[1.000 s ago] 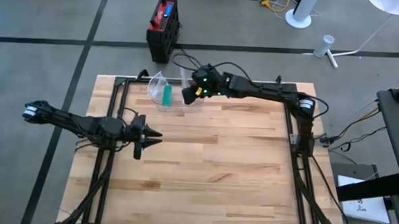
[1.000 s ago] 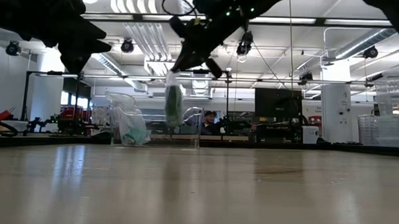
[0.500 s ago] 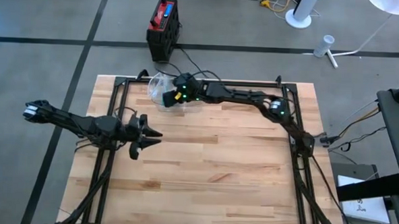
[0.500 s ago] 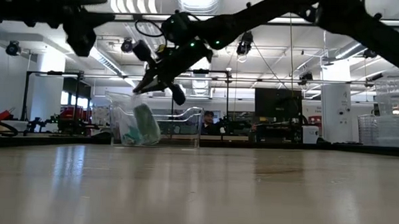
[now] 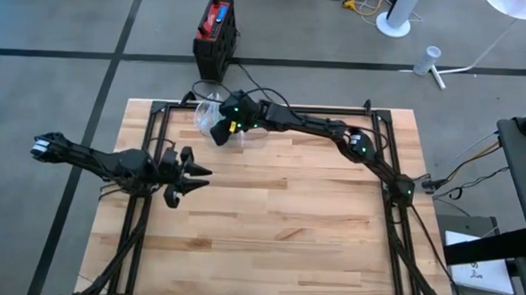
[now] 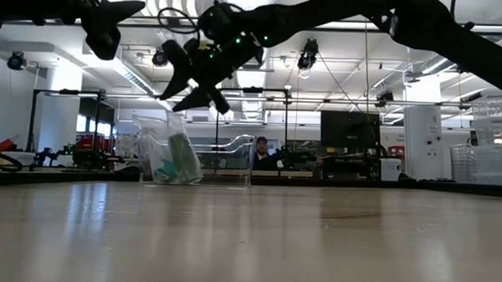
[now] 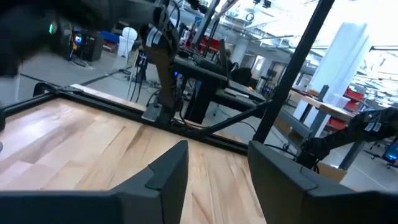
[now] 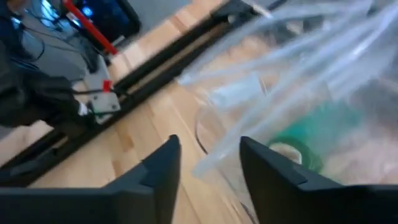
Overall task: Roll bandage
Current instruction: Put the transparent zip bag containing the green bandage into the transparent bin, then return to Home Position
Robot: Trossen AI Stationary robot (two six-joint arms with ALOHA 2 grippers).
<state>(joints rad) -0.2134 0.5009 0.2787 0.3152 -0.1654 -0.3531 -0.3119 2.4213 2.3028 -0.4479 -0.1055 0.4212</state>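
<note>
The bandage is a green roll (image 8: 305, 140) inside a clear plastic bag (image 6: 173, 157). The bag lies in a clear plastic bin (image 5: 206, 110) at the table's far edge, left of the middle. My right gripper (image 6: 192, 95) hangs open just above the bag, slanting down, with nothing between its fingers (image 8: 208, 146). In the high view it (image 5: 217, 130) covers part of the bin. My left gripper (image 5: 198, 174) waits over the left part of the table, level and open, and its wrist view shows only bare wood between its fingers (image 7: 217, 149).
A black metal frame (image 5: 274, 108) runs along the table's far edge and down both sides. A red and black box (image 5: 215, 37) stands on the floor beyond the far edge. Bare wood (image 5: 287, 211) stretches across the table's middle and near side.
My right gripper has carried the hanging bag with the green roll from the far middle toward the table's left and down to the clear bin. There it has opened and let go. The bag now lies in the bin, below the fingers.
</note>
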